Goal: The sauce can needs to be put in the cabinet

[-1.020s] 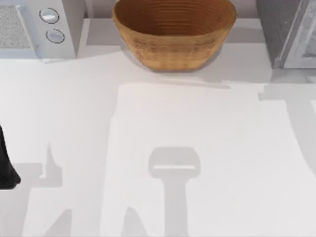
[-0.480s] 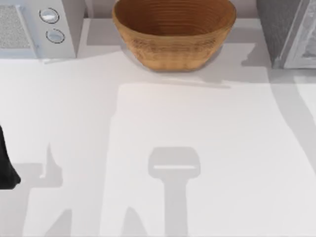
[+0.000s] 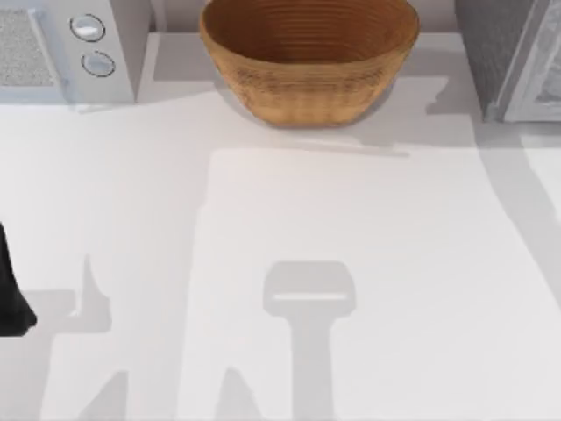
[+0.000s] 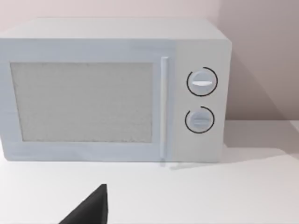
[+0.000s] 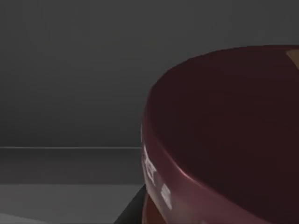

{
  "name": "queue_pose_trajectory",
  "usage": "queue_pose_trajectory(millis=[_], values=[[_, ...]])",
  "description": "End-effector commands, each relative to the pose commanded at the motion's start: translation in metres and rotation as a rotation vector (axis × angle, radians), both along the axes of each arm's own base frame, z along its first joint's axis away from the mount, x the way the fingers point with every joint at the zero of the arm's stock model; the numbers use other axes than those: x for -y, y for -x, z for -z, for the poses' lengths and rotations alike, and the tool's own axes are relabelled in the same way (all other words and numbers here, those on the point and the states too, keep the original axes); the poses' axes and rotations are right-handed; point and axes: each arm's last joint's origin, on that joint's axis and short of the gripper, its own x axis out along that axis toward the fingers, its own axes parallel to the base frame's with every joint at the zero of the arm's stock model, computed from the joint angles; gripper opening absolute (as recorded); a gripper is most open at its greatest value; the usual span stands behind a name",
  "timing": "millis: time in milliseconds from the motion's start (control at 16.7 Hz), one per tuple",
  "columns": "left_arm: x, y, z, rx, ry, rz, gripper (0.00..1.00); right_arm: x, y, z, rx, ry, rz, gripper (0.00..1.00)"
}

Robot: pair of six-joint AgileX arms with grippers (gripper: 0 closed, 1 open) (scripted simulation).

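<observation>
The sauce can (image 5: 224, 140) looms very close in the right wrist view, showing its dark maroon rim and side. Plain dark grey walls and a paler floor lie behind it, like the inside of a box. A corner of the cabinet (image 3: 504, 53), with a speckled grey side and a white-framed front, stands at the table's far right in the top view. My right arm's shadow falls on the table in front of that corner. My left arm (image 3: 10, 298) is parked at the table's left edge. The dark tip of my left gripper (image 4: 91, 210) shows in the left wrist view.
A big woven tan basket (image 3: 308, 54) stands at the back middle. A white microwave (image 3: 66, 48) with two round knobs (image 4: 202, 82) sits at the back left, facing my left wrist camera. The white tabletop (image 3: 351, 228) stretches between them.
The shadow at the table's right edge has shifted up toward the cabinet corner since a second ago. The left arm, basket and microwave have not moved.
</observation>
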Motion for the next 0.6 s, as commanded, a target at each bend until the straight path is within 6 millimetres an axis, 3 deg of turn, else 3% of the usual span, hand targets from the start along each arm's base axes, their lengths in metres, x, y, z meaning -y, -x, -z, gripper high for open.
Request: queue_pose_trajectory(millis=[180, 600], values=[[0.0, 0.0, 0.0, 0.0, 0.0, 0.0, 1.0, -0.003, -0.027, -0.004, 0.01, 0.002, -0.008, 0.0], [0.0, 0.0, 0.0, 0.0, 0.0, 0.0, 1.0, -0.001, -0.132, 0.017, -0.009, 0.005, 0.0, 0.0]])
